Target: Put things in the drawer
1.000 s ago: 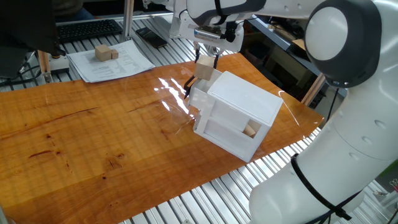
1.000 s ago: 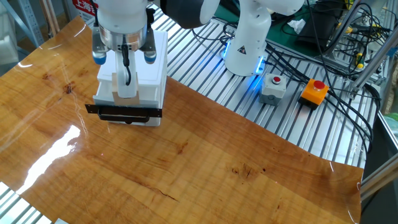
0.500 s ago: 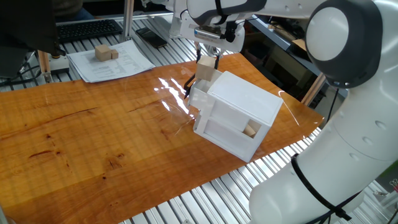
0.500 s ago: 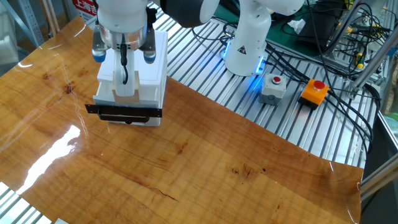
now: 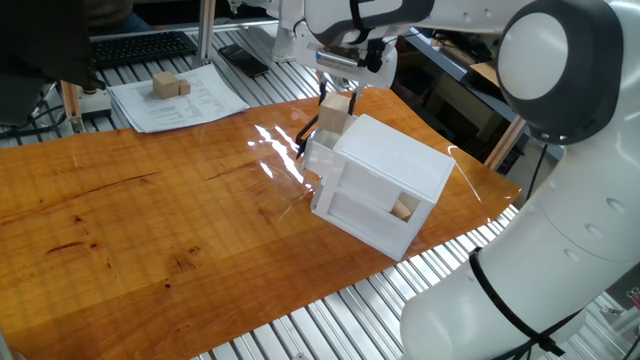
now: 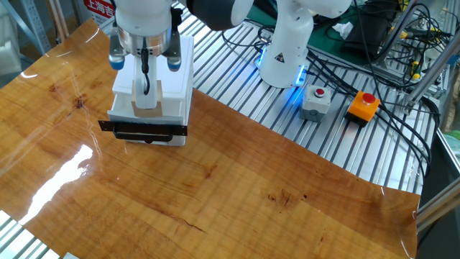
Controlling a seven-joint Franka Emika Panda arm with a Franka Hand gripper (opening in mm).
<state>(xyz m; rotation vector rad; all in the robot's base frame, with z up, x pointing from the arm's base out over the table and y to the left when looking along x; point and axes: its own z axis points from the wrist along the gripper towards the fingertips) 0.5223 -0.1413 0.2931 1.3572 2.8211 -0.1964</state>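
Pincer: pincer point(image 5: 339, 92) point(image 6: 147, 88) hangs over the open drawer, fingers narrowly spread and pinching a wooden cube.
Held cube: pale beige cube point(image 5: 335, 108) point(image 6: 147, 106) sits between the fingers point(image 6: 146, 72), above the drawer's pulled-out end.
Drawer: white drawer point(image 5: 318, 158) point(image 6: 151, 115) slid out of the white cabinet point(image 5: 390, 180) point(image 6: 162, 72); curved black handle point(image 6: 142, 129) at its 6 o'clock edge in the other fixed view.
Second cube: a cube point(image 5: 404, 207) shows inside the cabinet's side opening, at 4 o'clock from the pincer.
Spare cubes: two cubes point(image 5: 170, 86) touching on a paper sheet point(image 5: 175, 98), well apart from the cabinet at 10 o'clock.
Table: wooden table point(image 5: 150, 230) carries the cabinet.
Change: against the earlier frames, pincer and cube stand at about the same height; cabinet and spare cubes unmoved.
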